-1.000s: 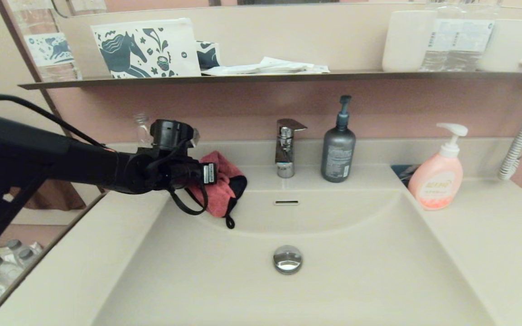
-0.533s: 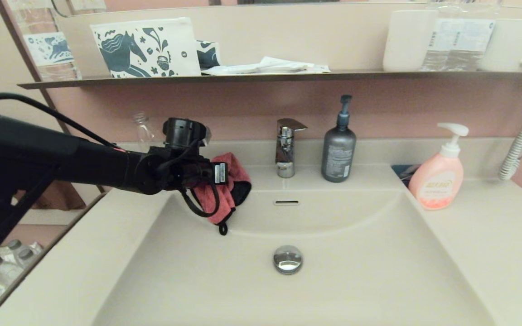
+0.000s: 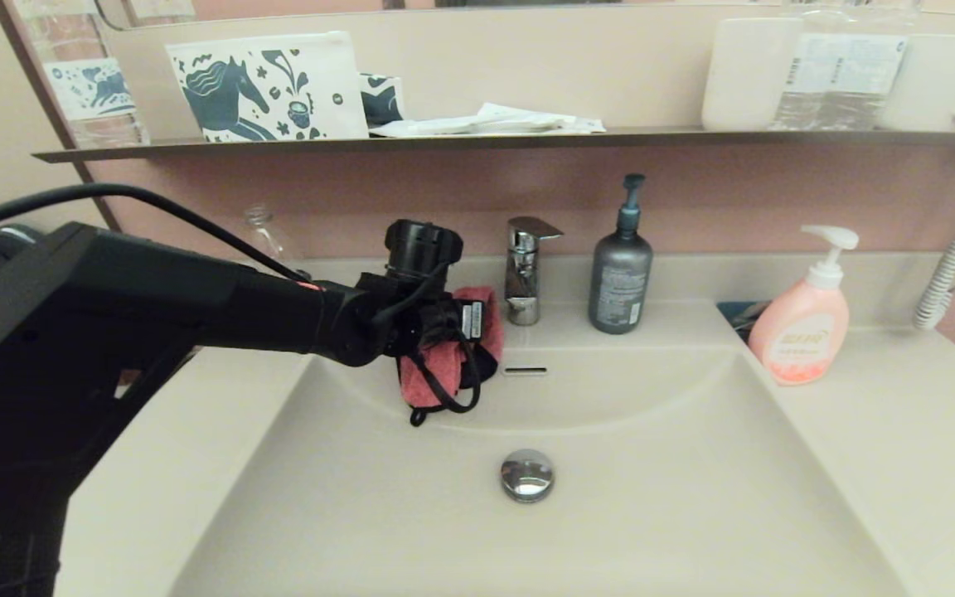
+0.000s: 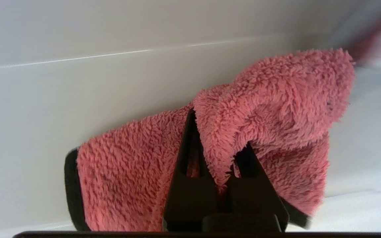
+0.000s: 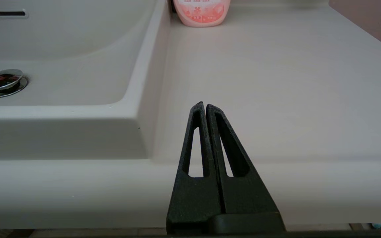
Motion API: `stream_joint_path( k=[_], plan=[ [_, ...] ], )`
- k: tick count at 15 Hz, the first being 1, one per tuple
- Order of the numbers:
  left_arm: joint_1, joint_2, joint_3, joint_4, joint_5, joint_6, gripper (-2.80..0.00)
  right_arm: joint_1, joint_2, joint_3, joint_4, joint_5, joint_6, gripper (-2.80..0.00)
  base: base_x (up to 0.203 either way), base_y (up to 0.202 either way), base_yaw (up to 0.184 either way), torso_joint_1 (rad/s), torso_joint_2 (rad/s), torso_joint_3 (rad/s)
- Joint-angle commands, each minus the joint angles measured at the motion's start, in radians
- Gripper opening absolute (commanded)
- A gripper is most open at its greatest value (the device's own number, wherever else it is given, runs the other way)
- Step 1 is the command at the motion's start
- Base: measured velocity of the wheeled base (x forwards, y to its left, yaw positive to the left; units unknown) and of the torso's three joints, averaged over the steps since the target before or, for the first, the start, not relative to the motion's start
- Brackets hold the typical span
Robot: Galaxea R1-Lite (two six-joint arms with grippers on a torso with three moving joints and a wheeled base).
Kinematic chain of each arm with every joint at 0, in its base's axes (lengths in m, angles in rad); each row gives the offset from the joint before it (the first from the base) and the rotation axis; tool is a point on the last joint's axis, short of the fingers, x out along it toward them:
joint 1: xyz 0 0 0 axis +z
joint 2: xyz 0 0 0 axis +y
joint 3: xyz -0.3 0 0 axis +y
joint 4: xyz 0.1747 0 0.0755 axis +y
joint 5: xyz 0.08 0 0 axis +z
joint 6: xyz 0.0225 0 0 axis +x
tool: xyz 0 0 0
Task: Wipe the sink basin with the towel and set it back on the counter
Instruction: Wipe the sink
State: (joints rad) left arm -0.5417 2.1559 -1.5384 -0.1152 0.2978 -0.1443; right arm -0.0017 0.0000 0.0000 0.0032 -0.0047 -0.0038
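Our left gripper (image 4: pixel 215 145) is clamped on the coral-pink towel (image 3: pixel 444 365), holding it over the far left part of the sink basin (image 3: pixel 610 514), just left of the overflow slot (image 3: pixel 524 370). The basin floor and drain plug (image 3: pixel 526 474) lie below and nearer, so we judge wiping calls for a downward, nearward move. Our right gripper (image 5: pixel 205 109), jaws together, is parked low at the near edge of the counter (image 5: pixel 276 82), right of the basin.

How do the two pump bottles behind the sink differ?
The grey pump bottle is dark, slim and cylindrical with a dark pump; the pink soap bottle is pale, wide and rounded with a white pump. The grey one stands beside the faucet; the pink one stands farther right on the counter. Both are upright.
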Motion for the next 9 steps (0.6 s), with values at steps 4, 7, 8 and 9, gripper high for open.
stream_joint_path(
  k=[4,7,8,9],
  plan=[
    [-0.072,0.047,-0.116,0.070,0.029,-0.016,-2.80,0.000,0.002,0.000,0.000,0.000,-0.001,-2.80,0.000,0.000,0.000,0.000,0.00,0.000],
    [-0.078,0.071,-0.169,0.081,0.041,-0.016,-2.80,0.000,0.002,0.000,0.000,0.000,0.000,-2.80,0.000,0.000,0.000,0.000,0.00,0.000],
    [-0.078,0.073,-0.171,0.080,0.041,-0.015,-2.80,0.000,0.002,0.000,0.000,0.000,0.000,-2.80,0.000,0.000,0.000,0.000,0.00,0.000],
    [-0.074,0.079,-0.172,0.079,0.041,-0.015,-2.80,0.000,0.002,0.000,0.000,0.000,-0.001,-2.80,0.000,0.000,0.000,0.000,0.00,0.000]
  ],
)
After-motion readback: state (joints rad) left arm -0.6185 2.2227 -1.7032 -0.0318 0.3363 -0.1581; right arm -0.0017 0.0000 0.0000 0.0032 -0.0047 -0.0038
